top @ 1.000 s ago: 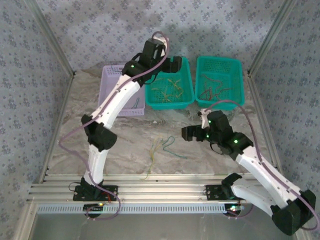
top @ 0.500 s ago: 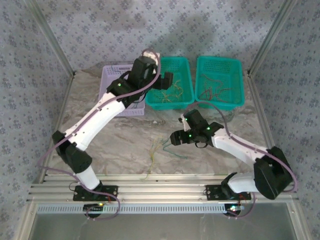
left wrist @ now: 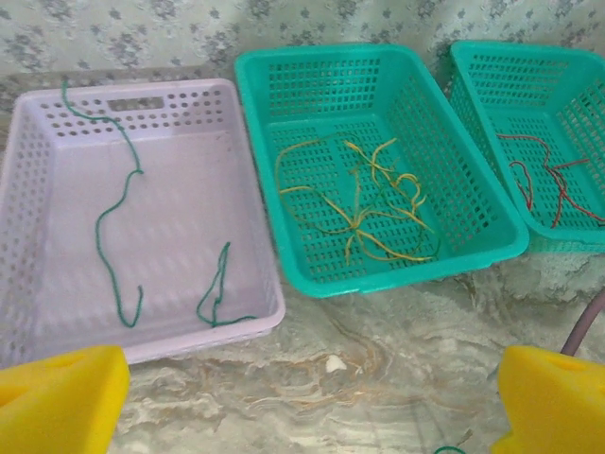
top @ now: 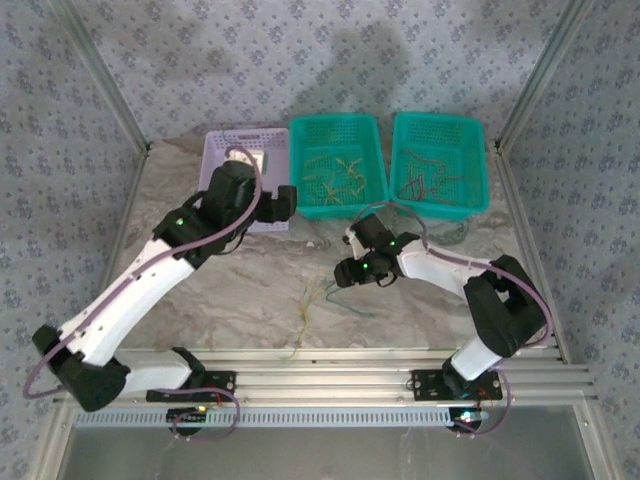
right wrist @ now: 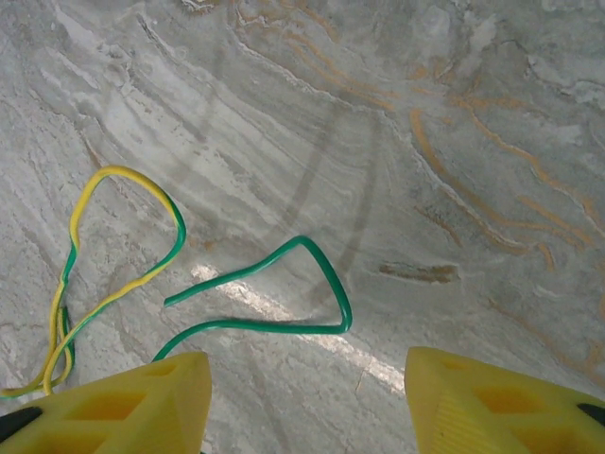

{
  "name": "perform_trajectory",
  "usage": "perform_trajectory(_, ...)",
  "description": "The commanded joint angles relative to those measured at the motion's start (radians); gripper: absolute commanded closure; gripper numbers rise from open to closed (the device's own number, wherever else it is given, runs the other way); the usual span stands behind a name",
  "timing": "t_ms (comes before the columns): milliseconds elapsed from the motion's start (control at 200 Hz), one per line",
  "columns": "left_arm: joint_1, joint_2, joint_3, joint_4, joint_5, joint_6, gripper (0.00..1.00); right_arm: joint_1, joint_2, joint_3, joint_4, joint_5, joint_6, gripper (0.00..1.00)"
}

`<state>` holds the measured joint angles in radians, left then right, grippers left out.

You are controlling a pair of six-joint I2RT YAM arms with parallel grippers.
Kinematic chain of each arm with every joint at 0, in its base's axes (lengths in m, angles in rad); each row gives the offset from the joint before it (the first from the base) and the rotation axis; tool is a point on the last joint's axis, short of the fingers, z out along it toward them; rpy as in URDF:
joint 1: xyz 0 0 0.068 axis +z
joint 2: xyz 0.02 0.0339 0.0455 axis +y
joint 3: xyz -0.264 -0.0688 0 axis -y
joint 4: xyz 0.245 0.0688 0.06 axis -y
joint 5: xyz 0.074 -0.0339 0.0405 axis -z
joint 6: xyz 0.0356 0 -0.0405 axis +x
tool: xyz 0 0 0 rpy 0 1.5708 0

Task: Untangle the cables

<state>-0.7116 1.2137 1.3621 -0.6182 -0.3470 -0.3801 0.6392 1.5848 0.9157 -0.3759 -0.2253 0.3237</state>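
Right gripper point(right wrist: 307, 402) is seen with its pads point(right wrist: 113, 407) apart at the bottom of the wrist frame, bare table point(right wrist: 454, 142) between them and nothing clamped. Just above that gap, at frame centre, the green cable point(right wrist: 304, 240) is laid in a bent loop, while a yellow cable point(right wrist: 115, 170) twined with another green strand is run down the left edge. Left gripper point(left wrist: 307, 407) is held wide open and empty (its foam blocks sit in the two lower corners), facing the purple basket point(left wrist: 189, 87), the middle basket point(left wrist: 321, 54) and the right basket point(left wrist: 529, 44), each with sorted cables point(left wrist: 357, 225) inside. The step in hand is judged to be lifting the loose green cable clear. It is best taken on the free bend at centre, well away from the twined strands at left; one strand only should be straddled, the pads brought fully together on so thin a wire, and the lift made slowly so the yellow cable is not dragged along. No brand, label or writing can be read anywhere.
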Motion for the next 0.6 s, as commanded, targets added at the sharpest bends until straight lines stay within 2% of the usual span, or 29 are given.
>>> perform_trajectory(0, 0.014, -0.061, -0.067, -0.041, -0.029, -0.014, 0.0, -0.003, 0.041, 0.029, -0.001, -0.002, -0.015, 0.43)
perform_trajectory(205, 0.026, -0.129, -0.174, -0.037, -0.018, -0.04, 0.0, 0.001, 0.099, 0.063, -0.016, 0.011, -0.029, 0.48)
perform_trajectory(595, 0.031, -0.148, -0.263, -0.038, 0.01, -0.068, 0.0, -0.005, 0.141, 0.088, -0.02, 0.013, -0.036, 0.73)
